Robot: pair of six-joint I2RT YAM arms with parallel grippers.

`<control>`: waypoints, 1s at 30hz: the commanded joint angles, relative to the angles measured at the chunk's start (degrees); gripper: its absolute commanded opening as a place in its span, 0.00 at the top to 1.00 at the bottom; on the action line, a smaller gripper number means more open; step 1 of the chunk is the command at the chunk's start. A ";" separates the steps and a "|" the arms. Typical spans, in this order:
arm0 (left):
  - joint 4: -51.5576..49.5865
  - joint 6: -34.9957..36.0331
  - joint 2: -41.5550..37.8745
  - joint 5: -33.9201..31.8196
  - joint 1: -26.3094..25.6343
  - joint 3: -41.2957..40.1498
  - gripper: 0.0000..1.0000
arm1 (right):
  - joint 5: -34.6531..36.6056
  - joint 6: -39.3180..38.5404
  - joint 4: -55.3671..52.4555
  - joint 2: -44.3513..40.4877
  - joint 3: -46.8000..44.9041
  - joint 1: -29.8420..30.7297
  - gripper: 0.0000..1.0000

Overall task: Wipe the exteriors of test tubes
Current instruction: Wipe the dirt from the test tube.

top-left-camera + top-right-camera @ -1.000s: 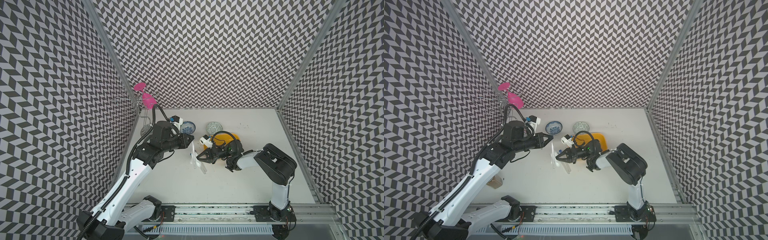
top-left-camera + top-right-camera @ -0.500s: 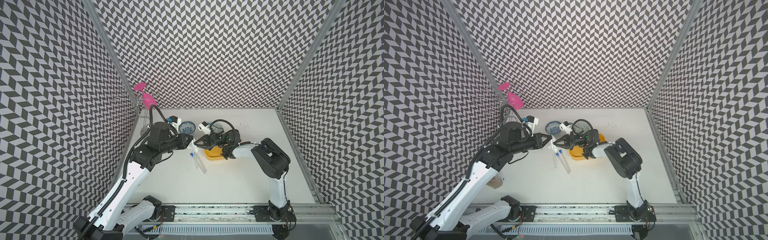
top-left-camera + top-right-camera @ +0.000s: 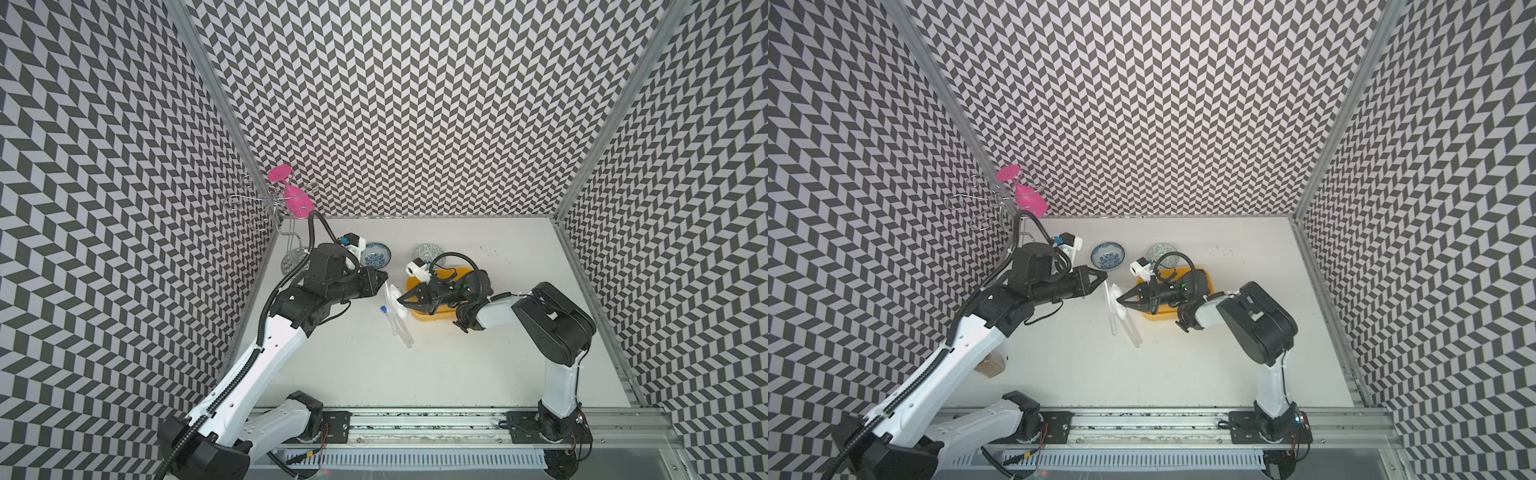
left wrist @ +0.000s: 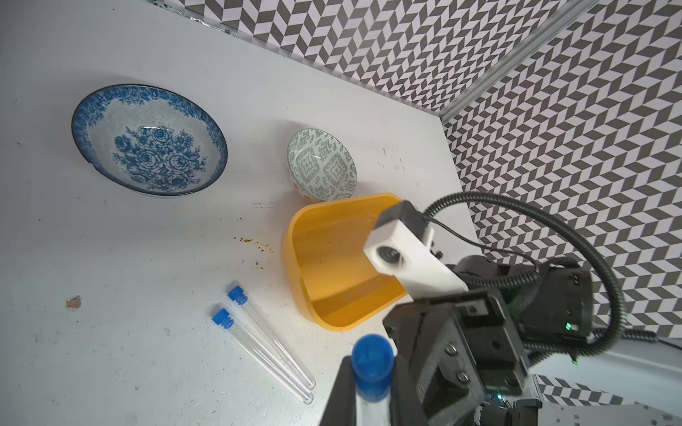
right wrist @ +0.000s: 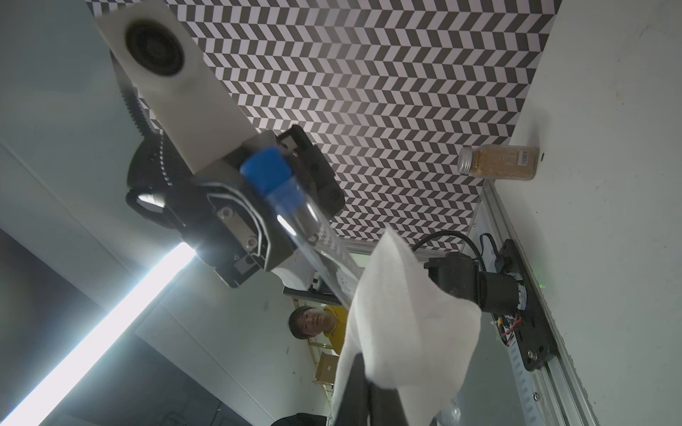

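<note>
Above the middle of the surface [image 3: 457, 374], the left fingers [image 5: 317, 177] are drawn narrow around one test tube [image 5: 313, 236] and clamp it just under its blue cap [image 4: 372, 363]. Gripping at the capped end leaves nearly the whole clear shaft bare for wiping. Facing them, the right fingers [image 5: 363, 400] are pinched tight on a white tissue [image 5: 406, 332]. Its free part stands out past the tips, so tissue rather than a fingertip meets the tube. From the right wrist view the tissue lies over the shaft partway down. Whether it wraps round or only rests against one side I cannot tell. In both top views the two arms point their tips at each other, which suits a stroke along the tube's length.

Below this pair, the other two test tubes [image 4: 265, 346] lie side by side on the surface, caps toward the bowls, near the yellow bin [image 4: 295, 258]. I judge that one tube is being wiped. Whether the lying two are already clean does not show. A blue floral bowl [image 4: 147, 136] and a grey patterned bowl [image 4: 321, 166] stand farther back.
</note>
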 commanded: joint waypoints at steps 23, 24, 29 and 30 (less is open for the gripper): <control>10.21 28.04 45.14 -25.62 -17.46 30.53 0.88 | 32.92 -90.14 -112.29 -38.11 0.25 -24.81 1.00; 10.47 29.26 47.08 -26.92 -18.09 31.46 0.88 | 35.01 -90.20 -113.90 -39.03 0.47 -24.82 1.00; 14.04 33.52 52.48 -31.37 -20.76 32.29 0.86 | 41.14 -90.08 -118.25 -42.54 -0.25 -24.89 1.00; 14.86 34.54 53.29 -32.62 -21.53 32.13 0.85 | 41.32 -90.29 -118.89 -42.90 -0.67 -24.87 1.00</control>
